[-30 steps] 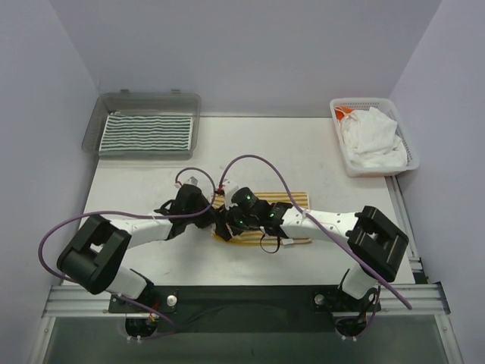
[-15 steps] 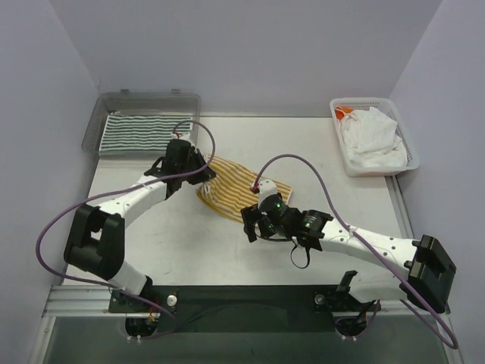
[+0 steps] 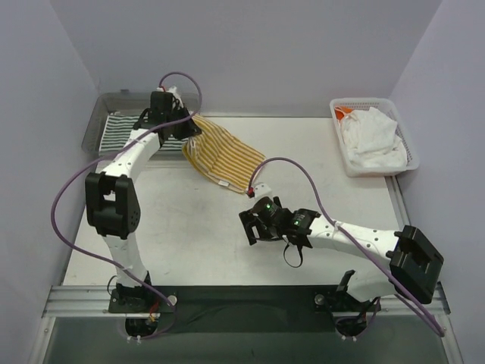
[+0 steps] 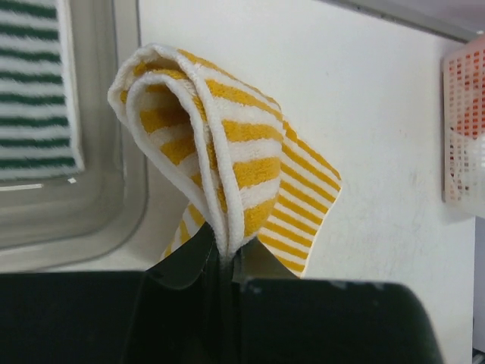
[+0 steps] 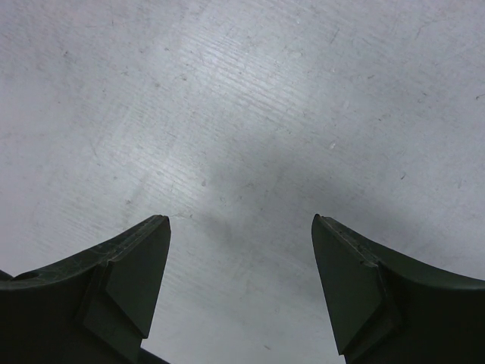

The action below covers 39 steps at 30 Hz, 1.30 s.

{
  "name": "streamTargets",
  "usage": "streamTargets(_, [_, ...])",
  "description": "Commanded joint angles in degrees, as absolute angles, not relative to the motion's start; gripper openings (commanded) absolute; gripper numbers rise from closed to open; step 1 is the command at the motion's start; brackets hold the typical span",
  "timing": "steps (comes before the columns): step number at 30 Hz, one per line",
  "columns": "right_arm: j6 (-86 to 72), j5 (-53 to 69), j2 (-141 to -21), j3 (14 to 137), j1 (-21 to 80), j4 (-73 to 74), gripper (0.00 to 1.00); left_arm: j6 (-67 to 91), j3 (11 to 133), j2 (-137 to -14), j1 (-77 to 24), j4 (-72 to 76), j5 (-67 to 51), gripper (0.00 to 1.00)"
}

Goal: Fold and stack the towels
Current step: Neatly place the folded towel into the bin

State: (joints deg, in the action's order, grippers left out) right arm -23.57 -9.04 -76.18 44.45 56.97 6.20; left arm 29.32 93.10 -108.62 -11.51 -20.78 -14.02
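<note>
Here, the yellow-and-white striped towel (image 4: 242, 159) is pinched by the left end effector (image 4: 225, 254); the right end effector (image 5: 241, 224) is spread over the tabletop (image 5: 227, 91).

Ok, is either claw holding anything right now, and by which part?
The left claw pinches the yellow towel by a bunched, folded-over edge. The right claw is open and holds nothing.

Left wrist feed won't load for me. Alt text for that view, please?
The left gripper is shut on the bunched yellow-and-white striped towel, over the table. The grey tray with the green-striped towel lies at the picture's left, the mesh basket at its right edge.
</note>
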Motion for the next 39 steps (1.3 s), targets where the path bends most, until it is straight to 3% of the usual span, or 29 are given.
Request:
streamTargets(1, [-22.5,-9.9,-77.5,47.5,56.5,7.5,0.76,26.2,102.6,-112.3,-7.9,-24.6,-15.6,0.00])
streamTargets(17, [-23.1,-13.9,-80.3,49.6,56.3,9.4,0.73,17.8,141.7,-131.7,6.1,-40.2,-19.1,0.00])
streamTargets(29, [-24.2,-13.7,-84.4,54.6,56.8,14.3,0.72,12.7,143.6,-133.4,12.8,-42.2,-21.0,0.00])
streamTargets(39, [-23.9,-14.5,-87.4,58.0,58.4,17.6,0.72,8.0,147.4,-135.4,15.3,-43.9,-14.0,0.00])
